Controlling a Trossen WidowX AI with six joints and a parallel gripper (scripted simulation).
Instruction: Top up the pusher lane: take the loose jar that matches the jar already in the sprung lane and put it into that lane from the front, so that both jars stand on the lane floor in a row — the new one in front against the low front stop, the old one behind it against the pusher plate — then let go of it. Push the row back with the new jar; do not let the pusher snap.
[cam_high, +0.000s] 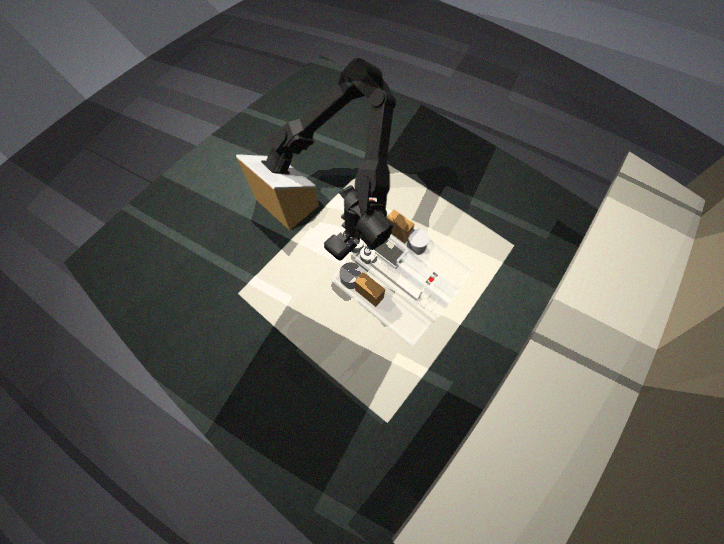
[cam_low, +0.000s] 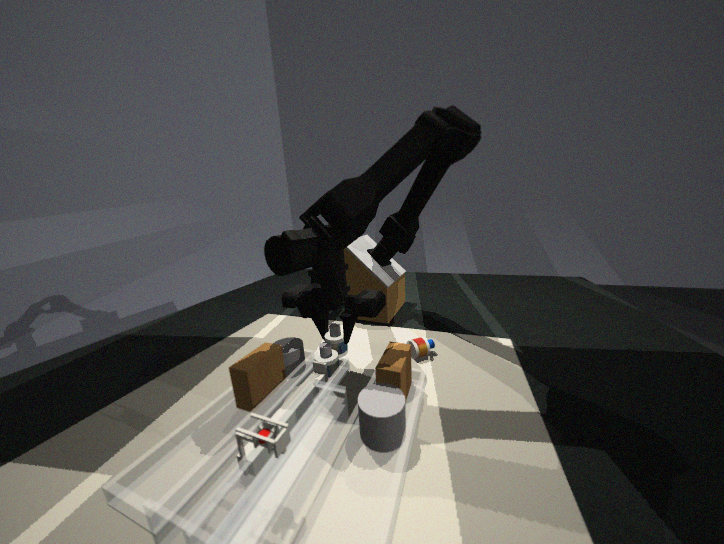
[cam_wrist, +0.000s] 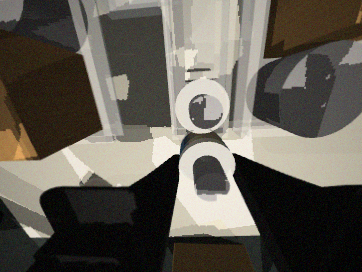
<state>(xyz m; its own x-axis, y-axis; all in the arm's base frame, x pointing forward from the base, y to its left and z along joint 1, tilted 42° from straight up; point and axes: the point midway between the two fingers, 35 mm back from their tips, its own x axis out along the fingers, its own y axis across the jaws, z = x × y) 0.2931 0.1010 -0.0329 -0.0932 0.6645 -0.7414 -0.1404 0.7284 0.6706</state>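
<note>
Gripper (cam_high: 354, 246) (cam_low: 335, 340) (cam_wrist: 204, 158): pinching one jar; its two fingers stand on either side of the jar, above the front end of the lane.

Held jar (cam_high: 357, 248) (cam_low: 334, 337) (cam_wrist: 207, 149): white-topped with a dark knob, roughly upright, close in front of the lane jar; its like top suggests the matching one.

Lane jar (cam_high: 367, 257) (cam_low: 325, 363) (cam_wrist: 183, 107): standing at the front of the middle lane (cam_high: 403, 283) (cam_wrist: 215, 30), similar in top and knob.

Other loose jar (cam_low: 419, 348): on its side on the table, red band and blue cap, not held.

Side lanes: brown boxes (cam_high: 369, 287) (cam_low: 257, 377) (cam_wrist: 45, 100) and grey cylinders (cam_high: 417, 240) (cam_low: 381, 418) (cam_wrist: 310, 95), standing either side of the middle lane.

Done: selection and grasp, to all appearance, with the held jar lined up at the lane mouth.

Left: pushing the row back, setting the new jar on the lane floor behind the front stop, then a gentle release.

Hard to make out: the low front stop among clear plastic edges, the pusher plate, and whether the jars touch.

Hidden: the held jar's lower part, so its clearance above the lane floor cannot be told.
</note>
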